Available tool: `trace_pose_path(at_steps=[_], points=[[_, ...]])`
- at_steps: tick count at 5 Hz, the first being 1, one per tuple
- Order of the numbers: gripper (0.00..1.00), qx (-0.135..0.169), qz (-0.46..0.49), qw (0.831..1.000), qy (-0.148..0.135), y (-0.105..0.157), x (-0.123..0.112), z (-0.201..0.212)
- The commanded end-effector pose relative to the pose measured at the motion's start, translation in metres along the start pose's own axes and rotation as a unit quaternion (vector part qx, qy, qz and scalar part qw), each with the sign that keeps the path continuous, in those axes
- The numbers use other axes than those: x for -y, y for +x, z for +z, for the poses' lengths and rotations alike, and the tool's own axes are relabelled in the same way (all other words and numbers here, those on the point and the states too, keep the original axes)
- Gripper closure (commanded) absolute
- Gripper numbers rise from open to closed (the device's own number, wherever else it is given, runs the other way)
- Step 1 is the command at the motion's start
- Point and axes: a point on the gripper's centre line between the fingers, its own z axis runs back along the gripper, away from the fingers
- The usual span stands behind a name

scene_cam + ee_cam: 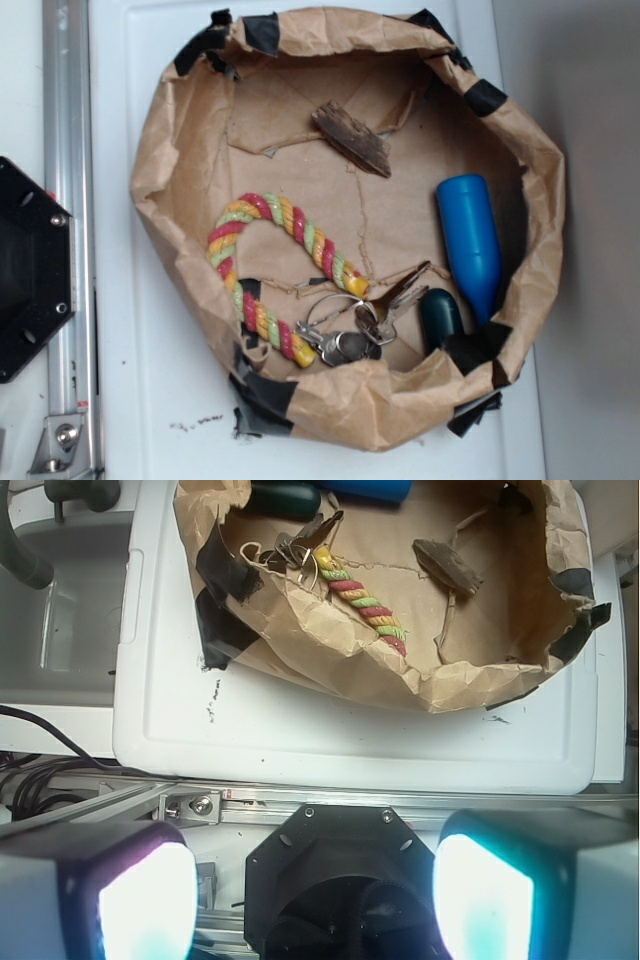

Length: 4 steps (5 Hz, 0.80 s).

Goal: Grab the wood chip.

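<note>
Inside the brown paper basin (160,170), near its far wall, the wood chip (352,139) lies flat (well apart from the rope (262,270) and blue bottle (469,243)); the pincer (305,900) hangs back over the desk (330,740) edge, fingers spread, holding nothing

The blue bottle (365,488) is cut off by the wrist view's top edge; the rope (365,600) is partly hidden behind the paper wall (330,645).
</note>
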Motion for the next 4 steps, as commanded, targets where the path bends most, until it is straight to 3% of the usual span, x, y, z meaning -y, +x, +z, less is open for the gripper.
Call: trace_pose_path(at_steps=[1,2,3,4], points=[[0.00,0.000,0.000,1.000,0.000,0.000,0.000,0.000],[0.00,-0.063,0.051,0.996,0.048,0.045,-0.050,-0.052],[0.00,-0.068,0.040,0.994,0.079,0.093,-0.068,-0.082],[0.00,-0.052,-0.030,0.993,0.097,0.141,-0.081,-0.114]])
